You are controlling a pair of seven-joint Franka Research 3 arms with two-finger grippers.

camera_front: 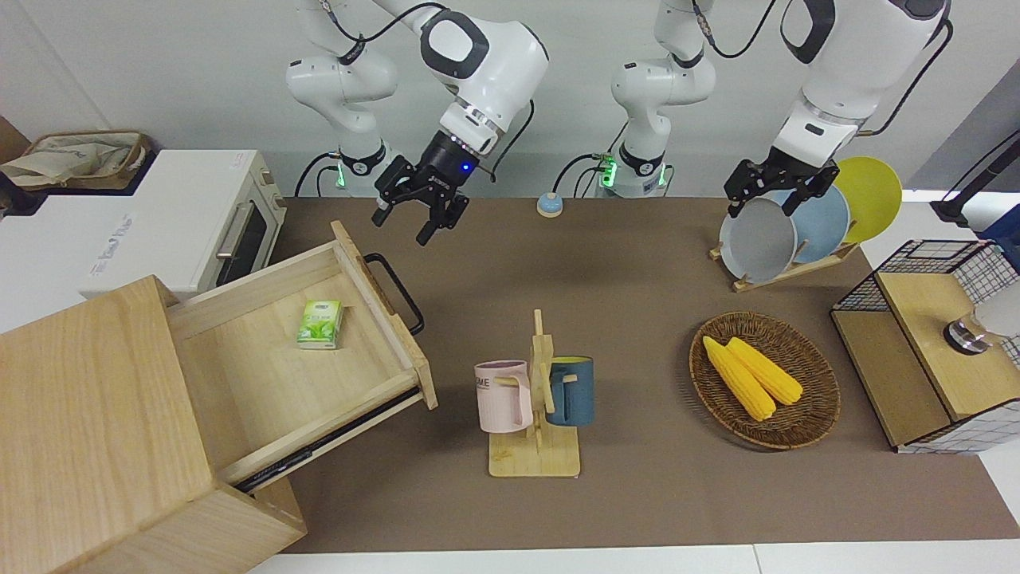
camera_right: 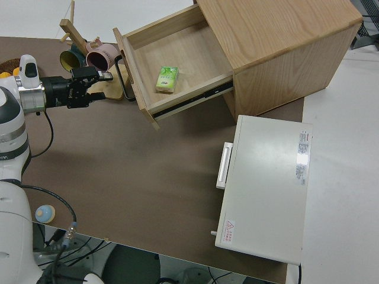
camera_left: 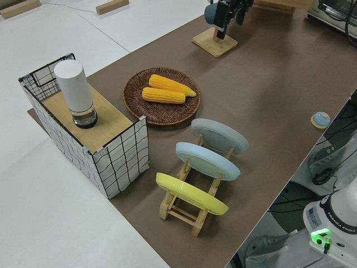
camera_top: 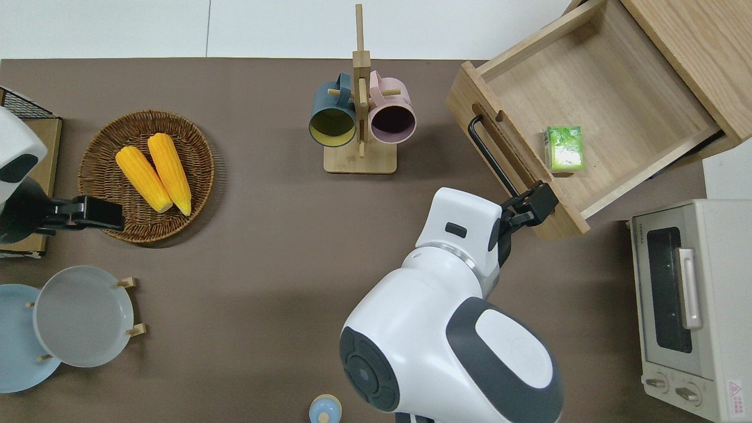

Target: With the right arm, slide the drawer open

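The light-wood drawer point(camera_front: 263, 375) stands pulled well out of the pale wooden cabinet point(camera_front: 88, 414). Its black bar handle point(camera_front: 396, 291) is free. A small green carton point(camera_front: 320, 324) lies inside. My right gripper point(camera_front: 402, 227), with the blue wrist light, is open and empty, up in the air. In the overhead view the right gripper point(camera_top: 540, 200) is over the end of the drawer's front point(camera_top: 599, 94) that is nearer to the robots, clear of the handle point(camera_top: 493, 161). The right side view shows the gripper point(camera_right: 100, 86) beside the drawer point(camera_right: 177, 53). The left arm is parked.
A white toaster oven point(camera_front: 199, 215) stands nearer to the robots than the cabinet. A mug rack point(camera_front: 535, 399), a wicker basket with corn point(camera_front: 765, 379), a plate rack point(camera_front: 797, 223) and a wire-mesh box point(camera_front: 932, 343) lie toward the left arm's end. A small blue knob point(camera_front: 549, 205) sits near the bases.
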